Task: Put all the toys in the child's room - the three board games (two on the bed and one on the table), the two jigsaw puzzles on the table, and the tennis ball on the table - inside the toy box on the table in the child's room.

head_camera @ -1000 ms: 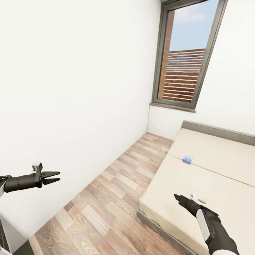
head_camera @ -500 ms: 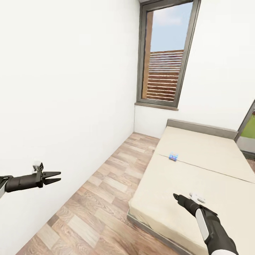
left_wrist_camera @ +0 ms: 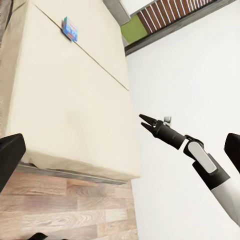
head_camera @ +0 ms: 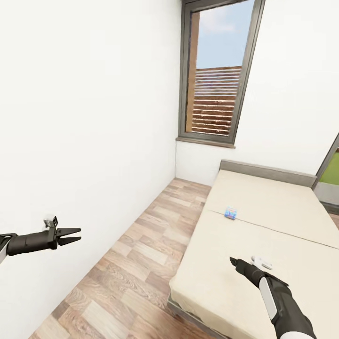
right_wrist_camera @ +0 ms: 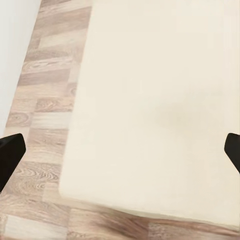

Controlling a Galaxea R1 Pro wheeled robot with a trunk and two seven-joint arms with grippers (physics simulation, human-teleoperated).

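A small blue board game (head_camera: pixel 230 213) lies flat on the cream bed (head_camera: pixel 268 197), on the seam across the cover near the grey headboard (head_camera: pixel 266 172). In the left wrist view the same blue box (left_wrist_camera: pixel 70 28) lies far up the bed (left_wrist_camera: pixel 75 100). My right gripper (head_camera: pixel 232 260) hovers open over the near end of the bed, well short of the box. It also appears in the left wrist view, right gripper (left_wrist_camera: pixel 143 119). My left gripper (head_camera: pixel 77 235) hangs open and empty over the floor, close to the white wall. The right wrist view looks down on bare bed cover (right_wrist_camera: pixel 160 100).
A strip of wood-plank floor (head_camera: pixel 141 254) runs between the white wall (head_camera: pixel 84 117) and the bed's near side. A tall dark-framed window (head_camera: pixel 216 80) stands in the far wall. Another dark-framed opening (head_camera: pixel 329 165) sits at the right edge, past the headboard.
The whole picture has shifted as the camera turned, so more of the bed and its far side now show. Both arms hold the same pose in the view.
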